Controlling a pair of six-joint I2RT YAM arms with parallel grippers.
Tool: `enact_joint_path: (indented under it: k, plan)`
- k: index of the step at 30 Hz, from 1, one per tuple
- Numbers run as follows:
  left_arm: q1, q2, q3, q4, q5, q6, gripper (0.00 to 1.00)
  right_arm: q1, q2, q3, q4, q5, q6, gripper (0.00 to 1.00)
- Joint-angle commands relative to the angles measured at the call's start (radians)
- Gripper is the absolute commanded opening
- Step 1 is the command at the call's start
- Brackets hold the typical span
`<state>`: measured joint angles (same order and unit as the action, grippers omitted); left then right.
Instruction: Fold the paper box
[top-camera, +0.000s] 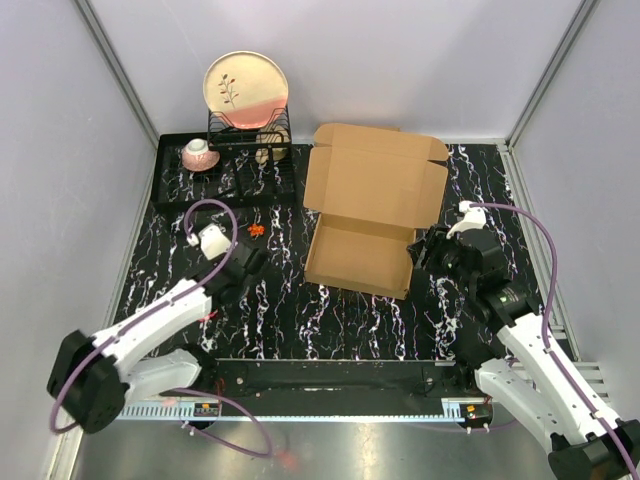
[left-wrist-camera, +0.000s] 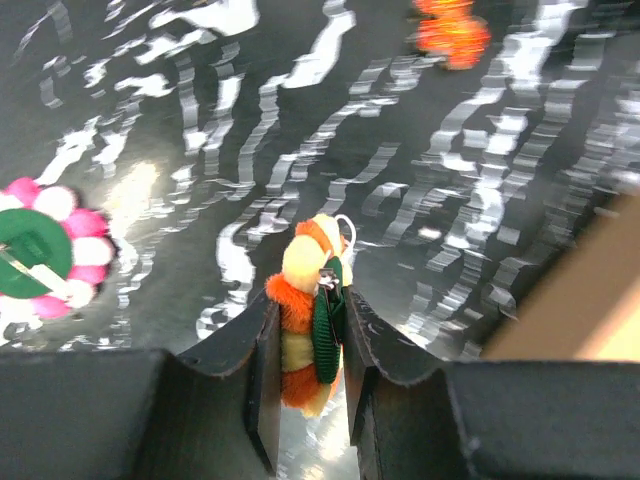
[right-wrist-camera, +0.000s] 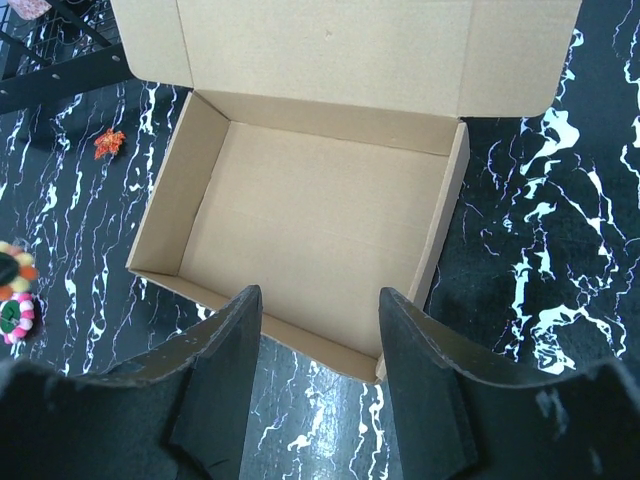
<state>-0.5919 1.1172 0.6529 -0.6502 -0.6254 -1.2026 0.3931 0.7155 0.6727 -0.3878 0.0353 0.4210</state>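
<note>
Already the paper box (top-camera: 365, 240), at frame centre, is walled up; its lid is yet to be shut. The right pincer (right-wrist-camera: 320, 295) is held spread, while an orange toy (left-wrist-camera: 303, 285) is pinched by the left pincer (left-wrist-camera: 308, 330).

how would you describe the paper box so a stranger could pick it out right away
On the black, white-veined table, look right of the wire dish rack, near the middle. The paper box is a shallow cardboard tray with its lid open toward the back wall. It is the only large, plain brown thing; its neighbours are small and colourful.
</note>
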Motion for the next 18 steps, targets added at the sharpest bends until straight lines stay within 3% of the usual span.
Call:
enact_joint_path:
  k: [1,5,7,13,17,18]
  plan:
    - [-0.197,-0.146,0.132,0.103,-0.189,0.095,0.03,0.007,0.001,0.056,0.004,-0.008,0.005,0.56]
    - [-0.322,-0.053,0.264,0.351,-0.145,0.411,0.09,0.007,0.012,0.102,-0.026,0.008,-0.005,0.56]
    - [-0.344,0.071,0.321,0.421,-0.079,0.484,0.12,0.007,0.013,0.123,-0.037,0.023,-0.010,0.56]
    - [-0.355,0.460,0.628,0.304,0.015,0.685,0.19,0.006,0.013,0.149,-0.074,0.054,-0.018,0.57]
    - [-0.379,0.642,0.787,0.253,-0.063,0.785,0.61,0.006,0.013,0.154,-0.083,0.067,-0.019,0.57]
    - [-0.387,0.668,0.810,0.238,-0.113,0.788,0.77,0.007,0.018,0.159,-0.088,0.077,-0.018,0.57]
